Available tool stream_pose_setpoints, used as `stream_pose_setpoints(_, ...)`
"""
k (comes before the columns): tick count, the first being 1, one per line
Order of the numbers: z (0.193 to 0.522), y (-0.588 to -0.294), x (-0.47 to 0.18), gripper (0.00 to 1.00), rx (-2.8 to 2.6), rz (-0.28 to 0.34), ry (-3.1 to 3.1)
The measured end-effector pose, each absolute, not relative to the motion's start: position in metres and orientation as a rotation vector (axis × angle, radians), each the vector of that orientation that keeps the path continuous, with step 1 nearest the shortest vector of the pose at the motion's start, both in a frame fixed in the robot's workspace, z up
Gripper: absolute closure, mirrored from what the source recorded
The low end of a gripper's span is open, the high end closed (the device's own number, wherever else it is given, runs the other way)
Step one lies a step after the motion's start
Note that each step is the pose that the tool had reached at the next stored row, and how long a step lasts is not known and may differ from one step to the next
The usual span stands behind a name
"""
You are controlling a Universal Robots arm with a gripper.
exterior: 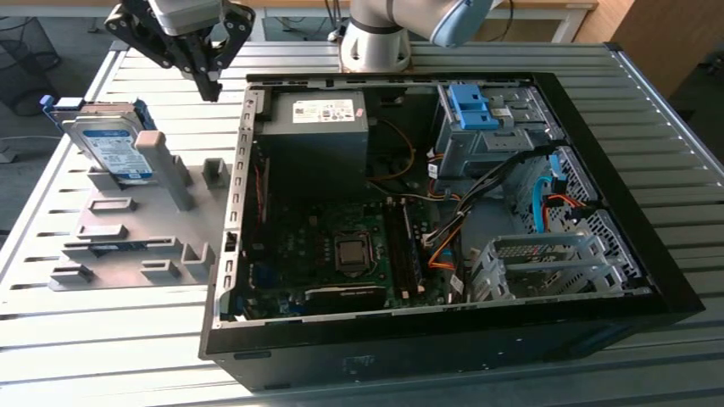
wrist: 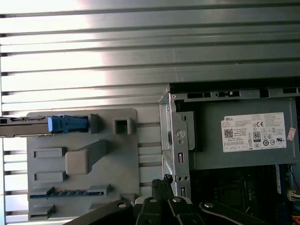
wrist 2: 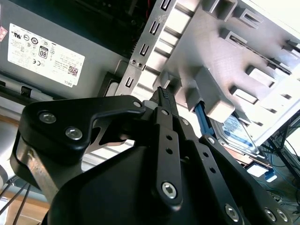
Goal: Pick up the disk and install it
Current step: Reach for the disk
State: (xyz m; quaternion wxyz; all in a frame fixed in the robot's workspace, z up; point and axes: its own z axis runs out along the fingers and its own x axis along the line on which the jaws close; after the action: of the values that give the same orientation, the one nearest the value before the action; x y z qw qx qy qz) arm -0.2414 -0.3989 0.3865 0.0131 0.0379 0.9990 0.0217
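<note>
The jaws are pressed together with nothing between them. They hang in the air over the worktop, just by the back corner of the open computer case. Near them, lower down and toward the exterior view's left, is the disk. It stands on its edge and leans a little, held in a grey holder plate that lies on the worktop beside the case. The jaws are not touching it. In the first wrist view the disk shows its thin side, with the blue frame at one end. In the second wrist view it peeks out from behind a grey post of the holder. Inside the case sit a big grey box with a white sticker and a bare blue bracket. I think the disk is hard and stiff, and a bit heavy for how small it is. Its flat metal faces look smooth, so they could slip. A hard bump could hurt it. The best place to take hold looks like the two thin sides with the blue frame, up where it sticks out of the holder.
</note>
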Motion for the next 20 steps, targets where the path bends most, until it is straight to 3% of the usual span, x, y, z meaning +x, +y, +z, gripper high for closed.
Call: stream_pose_setpoints(20,0.3865,-0.3989,-0.247,0.89,0.118,0.068,3.112)
